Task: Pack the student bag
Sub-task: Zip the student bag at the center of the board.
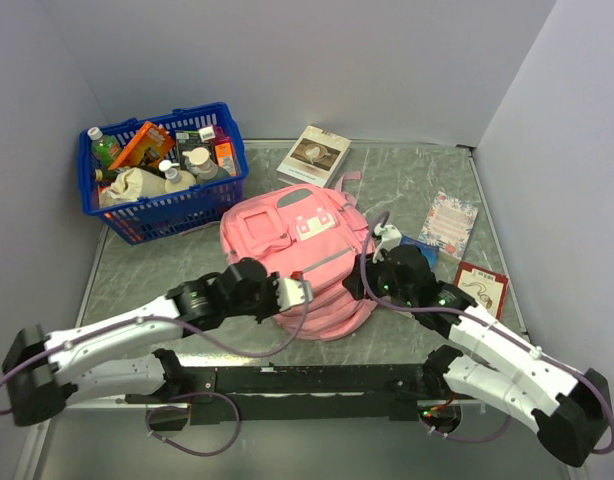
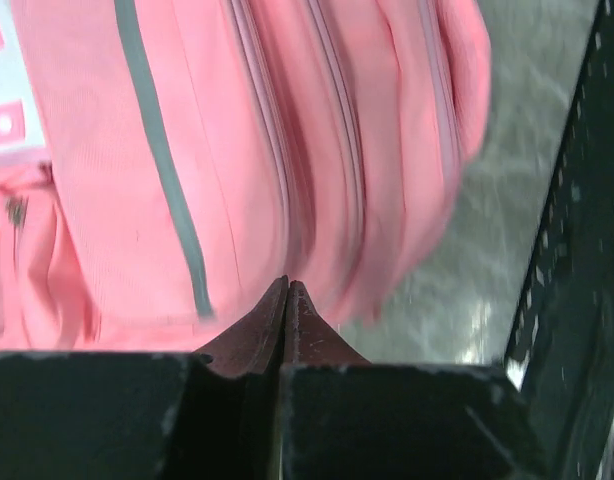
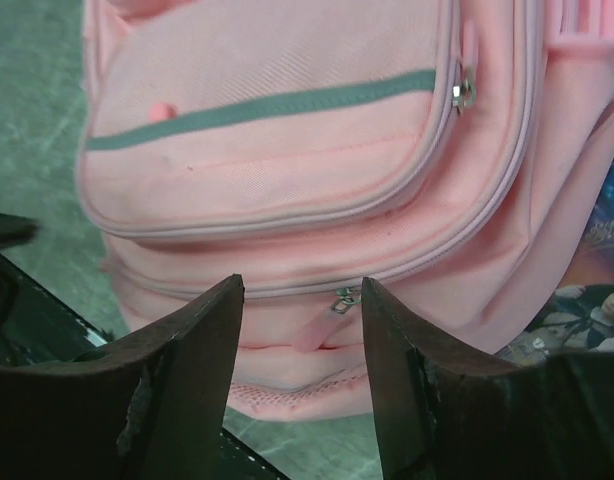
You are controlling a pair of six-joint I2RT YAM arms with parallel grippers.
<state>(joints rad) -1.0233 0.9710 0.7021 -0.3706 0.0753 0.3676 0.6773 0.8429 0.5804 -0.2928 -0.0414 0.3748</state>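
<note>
Large soft pink fabric backpack (image 1: 287, 250): lies flat in the middle of the tabletop (image 1: 147, 280), between both arms, zips seemingly shut. Small metal zipper pull (image 3: 344, 298): sits between the spread tips of the right tool (image 3: 302, 290). Left tool (image 2: 287, 292): pressed together at the bag's near edge, pinching nothing visible. Likely trouble: closing on loose fabric instead of the pull, or dragging the unanchored bag across the smooth surface.

The student bag (image 1: 297, 265) was pink with a grey stripe and white patches. The basket (image 1: 177, 212) at upper left was blue. The bench (image 1: 407, 185) was marbled grey-green. The book (image 1: 314, 155) at top was white and brown.
</note>
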